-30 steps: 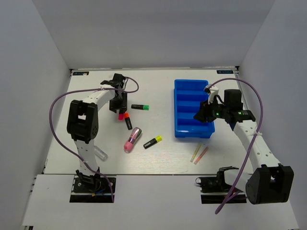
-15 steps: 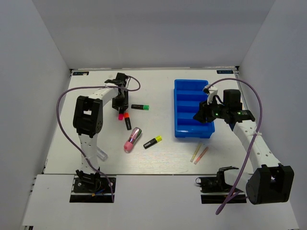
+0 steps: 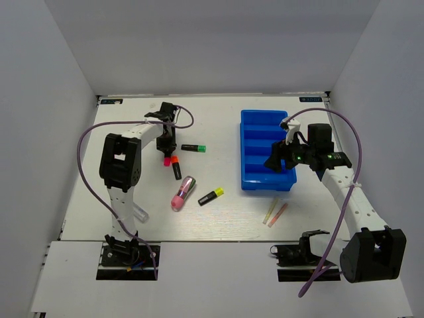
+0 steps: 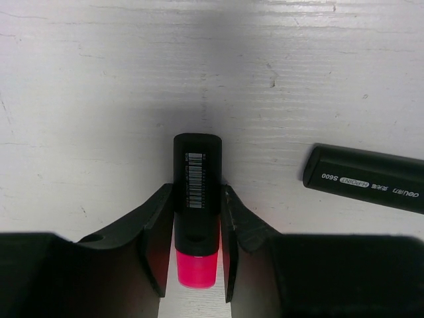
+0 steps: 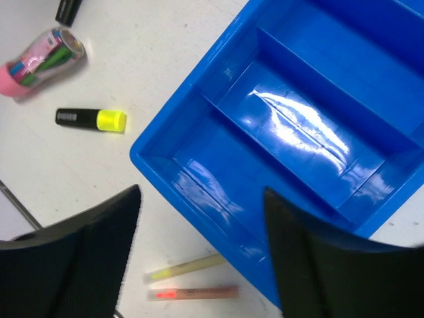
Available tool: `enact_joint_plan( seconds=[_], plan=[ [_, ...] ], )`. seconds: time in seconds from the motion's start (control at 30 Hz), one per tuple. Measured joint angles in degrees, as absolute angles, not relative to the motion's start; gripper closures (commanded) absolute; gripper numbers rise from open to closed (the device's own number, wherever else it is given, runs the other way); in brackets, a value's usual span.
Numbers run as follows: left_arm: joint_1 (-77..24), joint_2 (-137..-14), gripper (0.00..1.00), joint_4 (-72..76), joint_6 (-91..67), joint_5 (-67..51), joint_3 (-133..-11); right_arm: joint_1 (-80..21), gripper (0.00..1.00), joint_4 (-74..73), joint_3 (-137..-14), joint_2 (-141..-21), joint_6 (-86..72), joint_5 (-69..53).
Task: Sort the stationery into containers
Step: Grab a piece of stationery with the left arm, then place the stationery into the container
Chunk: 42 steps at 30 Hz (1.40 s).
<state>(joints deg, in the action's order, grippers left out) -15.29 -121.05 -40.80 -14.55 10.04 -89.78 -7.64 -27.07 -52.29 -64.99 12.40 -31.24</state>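
Barely started: tray [image 3: 265,114] holds nothing (in compartments I can see). L gripper [image 4: 197,199] fingers pinch pink highlighter [image 4: 197,179], lying on table [image 3: 218,126] well apart from tray. R gripper [image 5: 202,192] gapes wide, empty, over tray's near end. Marker [image 3: 183,193], pens [image 3: 275,213], other highlighters etc. unsorted.
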Motion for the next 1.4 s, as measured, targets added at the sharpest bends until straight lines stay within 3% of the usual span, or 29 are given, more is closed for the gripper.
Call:
enact_joint_plan(
  seconds=[0.4, 0.6, 0.67, 0.7, 0.73, 0.77, 1.03, 1.4],
  plan=[
    [-14.2, -117.1, 1.0, -44.2, -17.8, 3.9, -98.1, -7.6, 0.22, -27.0, -52.3, -65.0, 13.0, -31.0],
    [-20.7, -110.9, 1.0, -37.6, -21.9, -6.0, -104.0, -7.6, 0.24, -27.0, -52.3, -65.0, 13.1, -31.1],
    [-23.6, -110.9, 1.0, -32.4, -24.7, -10.6, -104.6, -7.6, 0.4, -27.0, -52.3, -65.0, 13.4, -31.1],
    [-24.9, -111.4, 1.0, -29.6, -26.7, -12.7, -104.6, -7.6, 0.57, -27.0, -52.3, -65.0, 13.6, -31.1],
    [-26.2, -112.2, 1.0, -26.8, -28.5, -14.4, -104.7, -7.6, 0.84, -27.0, -52.3, -65.0, 13.9, -31.2],
    [-27.7, -113.4, 1.0, -23.7, -30.8, -16.0, -104.9, -7.7, 1.0, -26.9, -52.3, -65.0, 13.8, -31.2],
    [-34.5, -129.5, 1.0, -4.5, -40.9, -16.1, -114.0, -7.7, 1.0, -25.6, -49.7, -62.8, 13.6, -28.9],
    [-42.7, -138.9, 1.0, 18.2, -37.9, 3.9, -117.2, -7.7, 1.0, -23.8, -49.5, -62.0, 13.5, -27.1]
  ],
)
